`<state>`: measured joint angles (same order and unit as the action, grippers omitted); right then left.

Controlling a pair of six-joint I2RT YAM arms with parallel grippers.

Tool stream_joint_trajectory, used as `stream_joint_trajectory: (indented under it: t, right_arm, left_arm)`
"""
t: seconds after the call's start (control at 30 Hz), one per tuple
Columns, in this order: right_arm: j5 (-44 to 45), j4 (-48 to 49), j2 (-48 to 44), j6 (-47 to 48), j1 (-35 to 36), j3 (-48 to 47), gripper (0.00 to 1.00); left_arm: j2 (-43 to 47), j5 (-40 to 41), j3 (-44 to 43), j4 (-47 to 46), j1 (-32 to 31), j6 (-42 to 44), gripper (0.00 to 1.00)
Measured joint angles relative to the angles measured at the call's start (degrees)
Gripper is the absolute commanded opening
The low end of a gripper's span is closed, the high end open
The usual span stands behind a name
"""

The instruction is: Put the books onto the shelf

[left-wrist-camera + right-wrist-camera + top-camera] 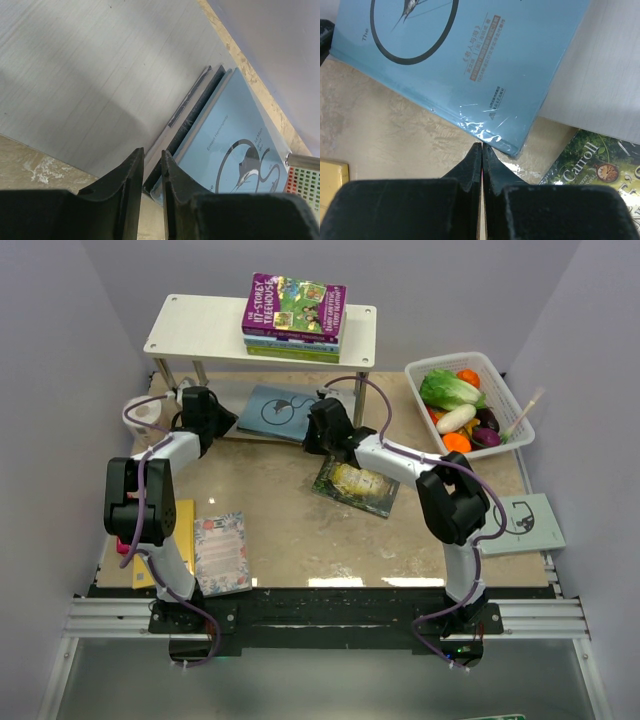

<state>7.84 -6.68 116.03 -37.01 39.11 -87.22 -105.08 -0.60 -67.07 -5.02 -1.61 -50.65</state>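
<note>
The blue book (275, 412) lies half on the shelf's (200, 328) lower board. The left gripper (152, 154) pinches its corner. The right gripper (482, 146), clenched empty, noses its edge (the wrap (485, 107) looks slick). A push could skid off and swing the book against a leg (360, 388).

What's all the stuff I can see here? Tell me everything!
shelf: one, whitish, far side of table
stacked books: several, purple on top, on shelf's top board
light-blue book: one, low at shelf's front
dark green book: one, middle
pink floral book: one, near left
yellow book: one, near left, partly hidden
grey-green book: one, right edge
basket: one, white, far right, holding vegetables
left hand: black, pinching light-blue book's corner
right hand: black, shut, beside that book
</note>
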Motion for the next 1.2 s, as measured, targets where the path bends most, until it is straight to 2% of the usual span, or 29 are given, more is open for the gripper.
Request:
stream_joint_trajectory:
  t: [0.3, 0.4, 0.67, 0.93, 1.2]
  right_arm:
    - [0.4, -0.2, 0.3, 0.0, -0.2, -0.8, 0.00]
    - [0.3, 0.3, 0.0, 0.2, -0.2, 0.0, 0.00]
    - [0.5, 1.3, -9.0, 0.8, -0.2, 11.8, 0.00]
    - [6.7, 1.3, -9.0, 0.8, -0.3, 10.8, 0.00]
    - [11.2, 1.1, -4.5, 0.8, -0.3, 4.7, 0.00]
  left_arm:
    - [0.2, -0.4, 0.0, 0.1, 0.1, 0.0, 0.26]
    - [0.6, -0.9, 0.1, 0.4, 0.3, 0.0, 0.30]
    - [6.2, -1.4, 1.0, 2.1, 1.9, -0.2, 0.32]
    - [8.7, -0.4, 4.2, 1.2, 3.9, -1.9, 0.29]
    - [9.4, -0.7, 8.4, 1.4, 3.9, -2.5, 0.29]
